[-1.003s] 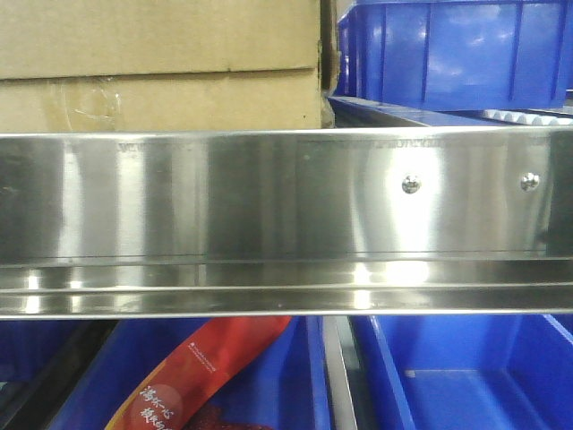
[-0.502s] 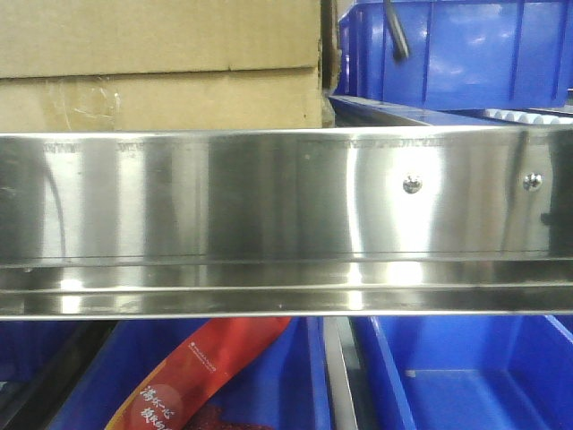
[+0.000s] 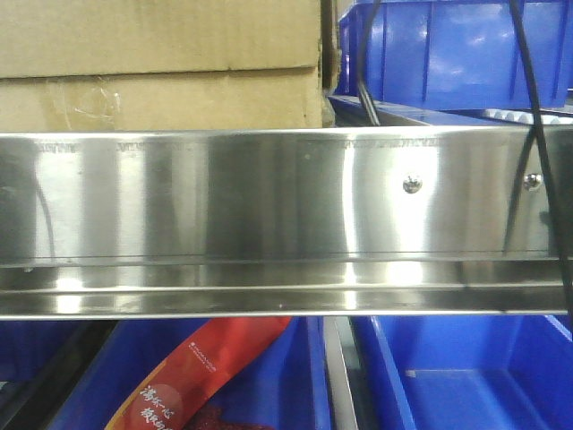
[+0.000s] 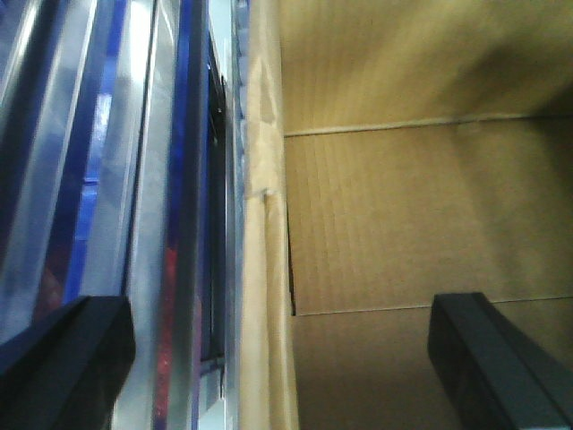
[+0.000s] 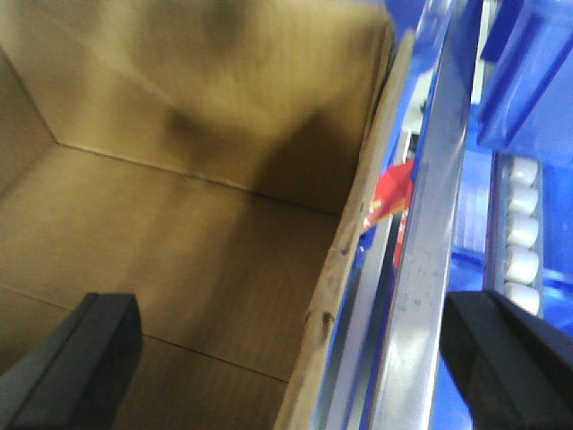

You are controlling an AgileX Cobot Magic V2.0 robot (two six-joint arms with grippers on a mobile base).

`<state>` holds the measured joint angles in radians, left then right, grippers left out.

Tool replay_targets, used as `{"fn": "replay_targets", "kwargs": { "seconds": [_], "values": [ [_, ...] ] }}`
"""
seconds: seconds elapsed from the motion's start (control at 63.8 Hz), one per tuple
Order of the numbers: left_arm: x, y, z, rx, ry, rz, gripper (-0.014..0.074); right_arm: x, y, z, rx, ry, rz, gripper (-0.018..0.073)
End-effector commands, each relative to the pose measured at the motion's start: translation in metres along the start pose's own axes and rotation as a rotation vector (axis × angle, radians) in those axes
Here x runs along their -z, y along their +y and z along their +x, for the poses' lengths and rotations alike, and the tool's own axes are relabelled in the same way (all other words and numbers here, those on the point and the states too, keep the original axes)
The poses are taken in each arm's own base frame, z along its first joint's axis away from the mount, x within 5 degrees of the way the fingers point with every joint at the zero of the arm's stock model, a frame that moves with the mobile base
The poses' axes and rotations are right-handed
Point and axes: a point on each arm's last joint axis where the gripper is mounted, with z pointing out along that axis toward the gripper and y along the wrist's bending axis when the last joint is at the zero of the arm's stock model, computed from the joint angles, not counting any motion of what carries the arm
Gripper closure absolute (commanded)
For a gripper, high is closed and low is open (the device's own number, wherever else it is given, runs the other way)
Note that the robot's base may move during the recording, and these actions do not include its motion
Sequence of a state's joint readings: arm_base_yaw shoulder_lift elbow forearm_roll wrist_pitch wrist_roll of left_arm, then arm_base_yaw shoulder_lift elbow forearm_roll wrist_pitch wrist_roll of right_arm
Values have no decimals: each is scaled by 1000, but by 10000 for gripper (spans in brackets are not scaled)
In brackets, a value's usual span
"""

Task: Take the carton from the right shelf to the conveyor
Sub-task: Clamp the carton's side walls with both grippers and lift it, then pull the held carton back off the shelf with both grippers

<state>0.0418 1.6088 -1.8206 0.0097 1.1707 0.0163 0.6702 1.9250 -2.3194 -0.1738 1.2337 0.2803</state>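
The left gripper's (image 4: pixel 279 345) fingers (image 4: pixel 64 363) stand wide apart. One is over the inside of the carton (image 4: pixel 421 215) and the other is out over the steel rail (image 4: pixel 148 179), with the carton's left side wall between them. I can't tell whether either touches it. The right gripper (image 5: pixel 295 358) looks the same: fingers (image 5: pixel 85 358) spread, one above the carton's bare floor, the other out past the rail, the right side wall's edge running between. The open-topped carton sits on the shelf (image 3: pixel 269 296) just behind the rail, at the upper left from the front. Close beside it is a blue bin (image 3: pixel 448 54) on white rollers (image 5: pixel 524 233). Below the rail are lower bins (image 3: pixel 466 376), one holding a red packet (image 3: pixel 192 376). Black cables (image 3: pixel 528 125) hang before the rail at the right.
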Motion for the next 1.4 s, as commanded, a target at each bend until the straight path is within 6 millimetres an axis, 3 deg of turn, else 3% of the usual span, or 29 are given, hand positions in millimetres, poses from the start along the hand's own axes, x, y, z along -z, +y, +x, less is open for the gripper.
{"fn": "replay_targets", "kwargs": {
  "seconds": [0.0, 0.157, 0.235, 0.361, 0.408, 0.423, 0.47, 0.533, 0.611, 0.768, 0.847, 0.956, 1.191, 1.254, 1.379],
  "values": [
    [-4, 2, -4, 0, -21, -5, 25, -4, -5, -3, 1, -17, 25, 0],
    [-6, 2, -5, -1, -29, -6, 25, -18, -8, -1, -2, 7, 39, 5],
    [-6, 2, -6, -2, -32, -8, 46, -25, -8, 1, -1, 21, 43, 72],
    [-6, 2, -5, -2, -30, -8, 212, -29, -7, 1, -1, 28, 42, 354],
    [-6, 2, -5, -2, -29, -8, 328, -29, -7, 1, -1, 28, 42, 472],
    [-6, 2, -5, -2, -28, -10, 381, -28, -7, 1, -1, 26, 42, 548],
    [-6, 3, -5, -5, -26, -16, 514, -27, -8, 1, -1, 24, 41, 645],
    [-6, 3, -5, -6, -22, -19, 638, -25, -8, 0, 2, 20, 50, 623],
    [-6, 3, -4, -6, -20, -19, 588, -23, -9, 0, 1, 16, 49, 628],
    [-5, 3, -4, -6, -13, -19, 603, -15, -10, -2, -2, 0, 45, 628],
    [2, 3, -2, -6, -17, -19, 603, -2, -11, -5, -7, -28, 39, 628],
    [21, 2, -1, 2, -60, -3, 603, 24, -14, -11, -16, -82, 28, 628],
    [89, -7, 10, 32, -198, 91, 610, 92, -23, -16, -38, -207, 1, 628],
    [104, -11, 16, 33, -213, 111, 614, 112, -26, -14, -44, -239, -5, 628],
    [124, -23, 24, 28, -230, 127, 614, 133, -32, -3, -38, -240, -5, 628]
  ]
}}
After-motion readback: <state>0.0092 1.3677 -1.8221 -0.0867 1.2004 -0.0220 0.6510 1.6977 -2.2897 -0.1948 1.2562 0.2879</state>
